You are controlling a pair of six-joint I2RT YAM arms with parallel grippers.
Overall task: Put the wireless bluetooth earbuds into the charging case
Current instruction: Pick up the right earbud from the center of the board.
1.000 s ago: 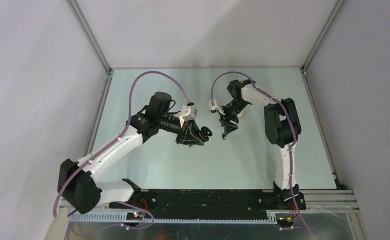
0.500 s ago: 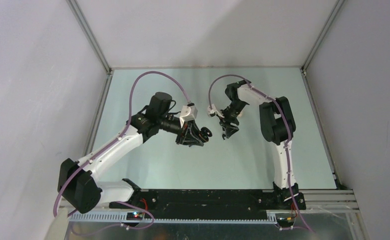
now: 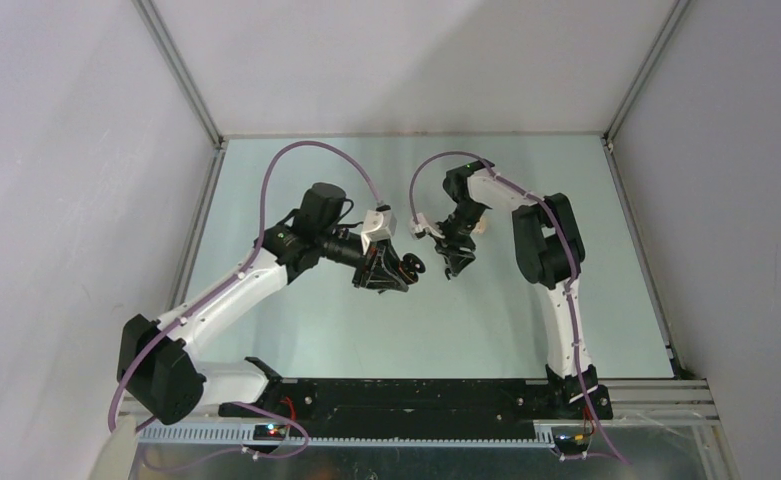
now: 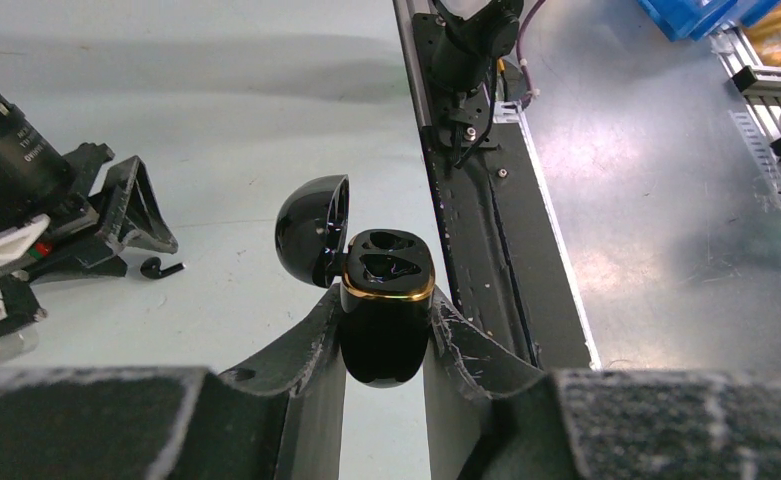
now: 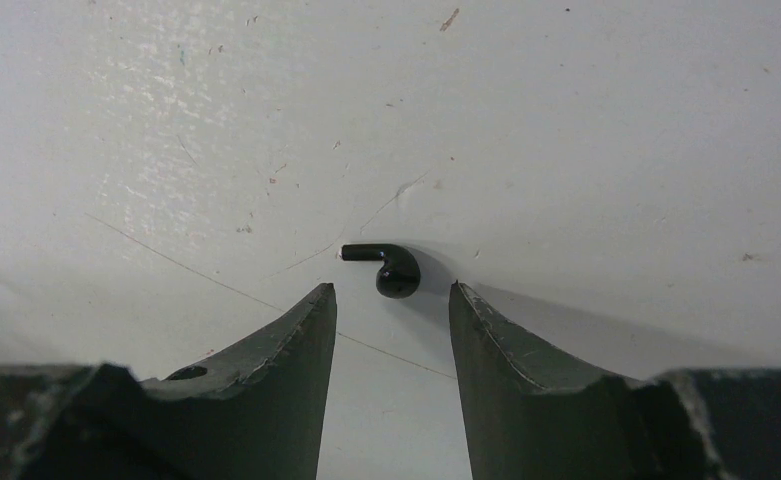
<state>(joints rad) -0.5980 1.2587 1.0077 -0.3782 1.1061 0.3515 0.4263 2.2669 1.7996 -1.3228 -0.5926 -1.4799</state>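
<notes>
The left gripper (image 3: 396, 272) is clamped on a black charging case (image 4: 386, 335), its two fingers pressing the case's left and right sides and holding it upright above the desk (image 3: 366, 330). The case has a gold band around its rim, and its lid (image 4: 311, 228) is swung open to the left. Both sockets (image 4: 387, 255) inside the case are dark and hollow, with no earbud in either. The right gripper (image 5: 391, 297) is pointed down at the desk with its fingers set moderately apart and nothing between them. A black earbud (image 5: 390, 268) lies flat on the desk just past the fingertips and in line with the gap between them. Its stem points left and its rounded bud is toward the fingers; it touches neither finger. In the left wrist view the same earbud shows as a small hook shape on the desk beside the right gripper's tips, apart from the case. From above, the two grippers face each other near the middle of the desk, close together but not touching.
</notes>
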